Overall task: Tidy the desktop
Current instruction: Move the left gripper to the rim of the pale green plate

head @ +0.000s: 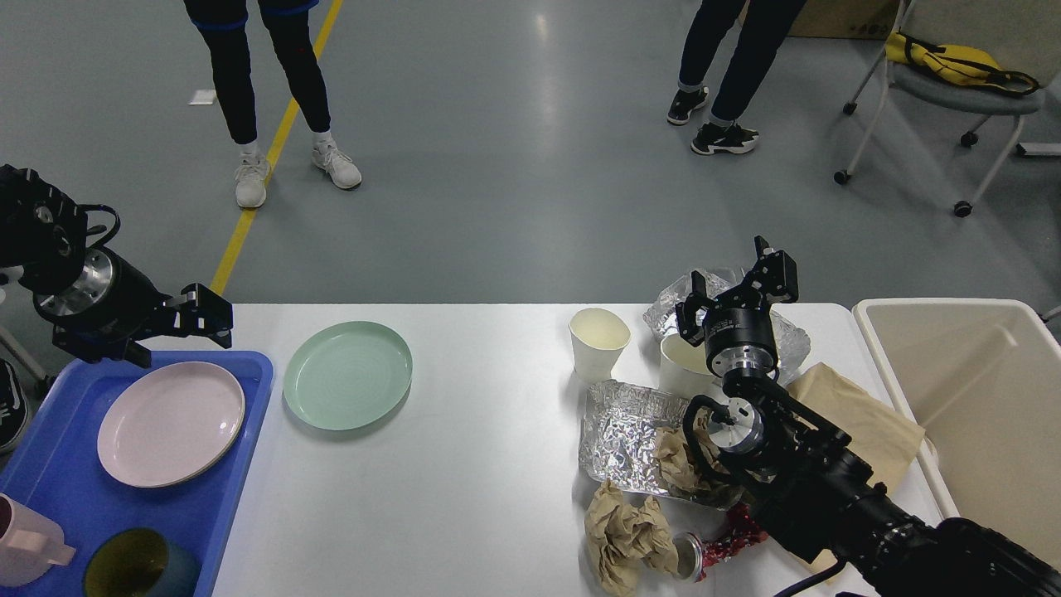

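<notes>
The white desktop spans the view. My left gripper hovers open and empty over the far edge of the blue tray, which holds a pink plate. A green plate lies on the desktop beside the tray. My right gripper is open and empty, held above crumpled foil at the back right. Below it are two paper cups, one partly hidden by my wrist. A foil tray holds crumpled brown paper.
A beige bin stands at the right edge. A brown paper wad, a crushed can and a flat brown paper lie near my right arm. The tray also holds a pink mug and a dark cup. Two people and a chair are beyond the table.
</notes>
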